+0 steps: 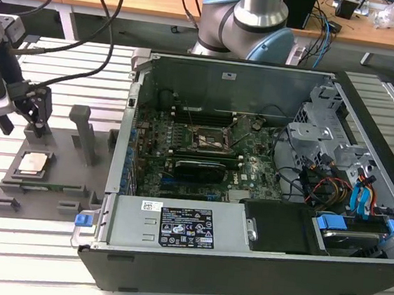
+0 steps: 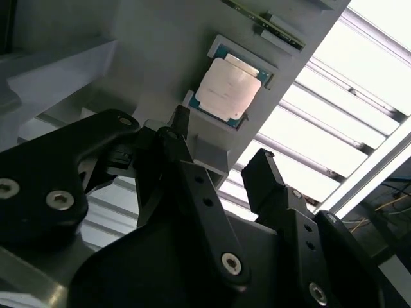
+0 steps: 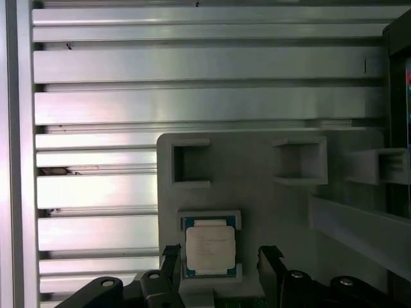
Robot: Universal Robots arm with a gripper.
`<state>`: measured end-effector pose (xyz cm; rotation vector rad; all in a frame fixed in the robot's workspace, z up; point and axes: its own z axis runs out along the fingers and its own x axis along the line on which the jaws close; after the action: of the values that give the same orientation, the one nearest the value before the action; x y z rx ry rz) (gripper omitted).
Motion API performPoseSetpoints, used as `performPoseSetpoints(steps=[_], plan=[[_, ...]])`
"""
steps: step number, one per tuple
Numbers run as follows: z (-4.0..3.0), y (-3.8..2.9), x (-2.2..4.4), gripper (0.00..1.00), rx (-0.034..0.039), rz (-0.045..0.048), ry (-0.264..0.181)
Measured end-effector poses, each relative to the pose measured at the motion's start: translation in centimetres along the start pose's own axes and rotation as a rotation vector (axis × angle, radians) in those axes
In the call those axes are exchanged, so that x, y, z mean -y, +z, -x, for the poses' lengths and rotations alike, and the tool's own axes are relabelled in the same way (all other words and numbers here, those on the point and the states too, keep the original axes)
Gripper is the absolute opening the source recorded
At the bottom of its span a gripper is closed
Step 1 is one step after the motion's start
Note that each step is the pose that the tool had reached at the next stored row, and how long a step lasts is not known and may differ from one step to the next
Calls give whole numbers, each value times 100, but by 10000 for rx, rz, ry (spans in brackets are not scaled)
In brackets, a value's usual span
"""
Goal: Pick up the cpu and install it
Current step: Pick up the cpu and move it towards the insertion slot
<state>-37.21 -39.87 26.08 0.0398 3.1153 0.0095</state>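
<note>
The small flat square cpu (image 1: 32,163) (image 2: 230,88) (image 3: 210,249), silver-grey metal top with a thin darker rim, lay in a shallow pocket of the grey plastic fixture block (image 1: 51,195) (image 3: 282,212), near the edge of the slatted tabletop (image 1: 16,255) at the exterior view's left. The black pincer (image 1: 23,126) (image 2: 221,138) (image 3: 219,253) hung above it, part open, holding nothing.

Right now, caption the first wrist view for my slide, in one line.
Open gripper above the cpu, which lies flat in its recess on the grey fixture, one finger to each side.
</note>
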Motion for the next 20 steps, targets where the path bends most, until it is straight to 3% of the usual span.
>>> performPoseSetpoints(steps=[10, 12, 13, 14, 15, 20], plan=[[-4, 148, 1, 60, 0, -9, 0], [-6, 179, 0, 60, 2, -76, -3], [-5, 183, 1, 60, 2, -141, -8], [-5, 191, 1, 60, 8, -290, -26], [-5, 215, 2, 60, 9, -328, -74], [-8, 308, 15, 60, 12, -319, -475]])
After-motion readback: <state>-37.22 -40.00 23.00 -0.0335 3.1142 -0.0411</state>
